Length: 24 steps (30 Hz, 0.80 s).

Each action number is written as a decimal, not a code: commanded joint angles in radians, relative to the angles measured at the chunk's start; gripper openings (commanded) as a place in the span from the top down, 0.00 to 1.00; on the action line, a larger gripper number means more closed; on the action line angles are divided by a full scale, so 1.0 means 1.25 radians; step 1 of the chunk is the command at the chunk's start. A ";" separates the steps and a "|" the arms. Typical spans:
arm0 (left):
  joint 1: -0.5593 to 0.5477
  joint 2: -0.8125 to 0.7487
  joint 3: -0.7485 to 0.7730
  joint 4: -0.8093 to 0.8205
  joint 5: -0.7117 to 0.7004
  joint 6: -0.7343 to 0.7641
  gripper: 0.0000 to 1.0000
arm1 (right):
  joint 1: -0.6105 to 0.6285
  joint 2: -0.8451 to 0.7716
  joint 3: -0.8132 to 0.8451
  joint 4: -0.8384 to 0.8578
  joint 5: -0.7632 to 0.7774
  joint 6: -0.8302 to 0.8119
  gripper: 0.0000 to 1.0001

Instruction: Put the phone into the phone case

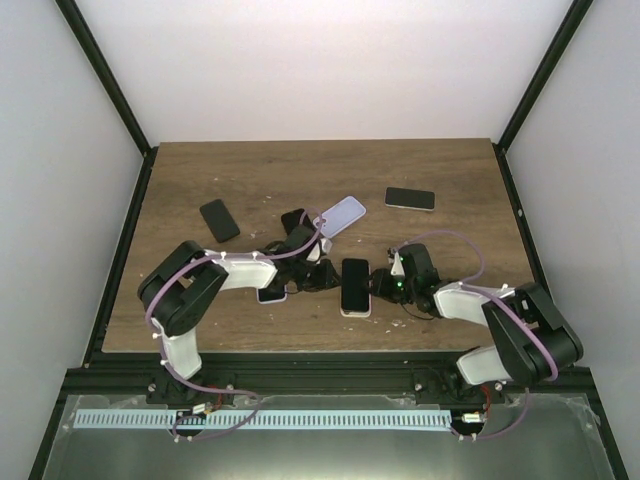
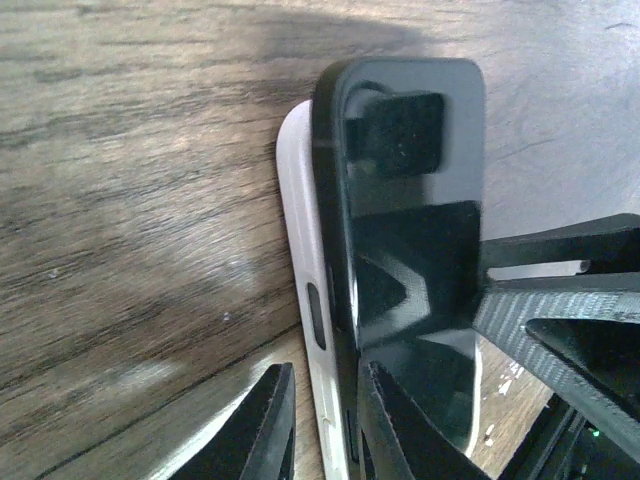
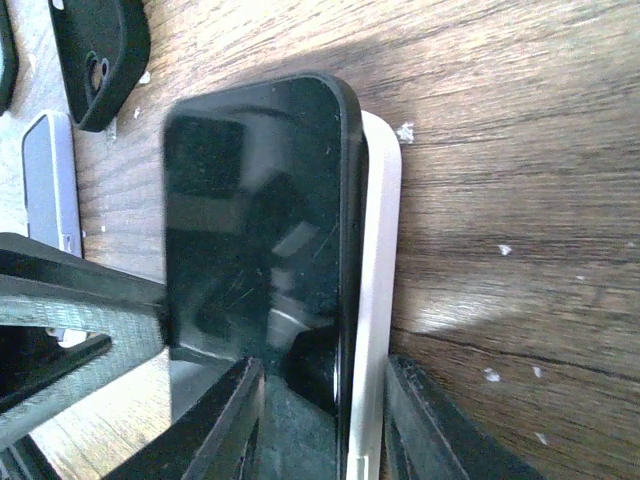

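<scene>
The black phone (image 1: 354,282) lies screen up on the white phone case (image 1: 356,313) at the table's front middle. In the left wrist view the phone (image 2: 410,230) overlaps the case's wall (image 2: 298,220). My left gripper (image 2: 325,385) straddles that edge, one finger on the table beside the case and the other over the screen, with a gap at the case wall. From the opposite side my right gripper (image 3: 325,370) straddles the phone (image 3: 260,210) and the case rim (image 3: 380,250) in the same way. I cannot tell whether the phone is fully seated.
A black case (image 1: 219,220) lies at the left, a lavender case (image 1: 340,215) and a dark case (image 1: 295,220) behind the left arm, and a black phone (image 1: 410,199) at the back right. Another pale case (image 1: 270,293) lies under the left arm.
</scene>
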 commanded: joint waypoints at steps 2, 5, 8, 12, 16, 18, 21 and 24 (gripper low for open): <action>-0.003 0.019 -0.021 0.031 0.020 0.009 0.82 | -0.001 0.021 -0.006 0.083 -0.064 0.037 0.65; -0.002 0.015 -0.040 0.047 0.027 0.002 0.84 | -0.001 0.036 -0.017 0.153 -0.119 0.083 0.65; -0.003 0.005 -0.054 0.046 0.025 0.001 0.85 | -0.002 0.056 -0.027 0.233 -0.166 0.135 0.65; -0.003 -0.016 -0.075 0.047 0.021 0.002 0.85 | -0.001 0.074 -0.040 0.301 -0.201 0.179 0.66; -0.006 -0.026 -0.089 0.068 0.028 -0.009 0.85 | -0.002 0.075 -0.046 0.308 -0.195 0.181 0.71; -0.011 -0.022 -0.088 0.078 0.033 -0.015 0.85 | -0.002 0.081 -0.048 0.307 -0.196 0.179 0.75; -0.017 -0.022 -0.087 0.087 0.043 -0.025 0.85 | -0.002 0.093 -0.053 0.320 -0.203 0.180 0.82; -0.014 -0.040 -0.092 0.095 0.050 -0.034 0.85 | -0.002 0.100 -0.051 0.310 -0.205 0.177 0.87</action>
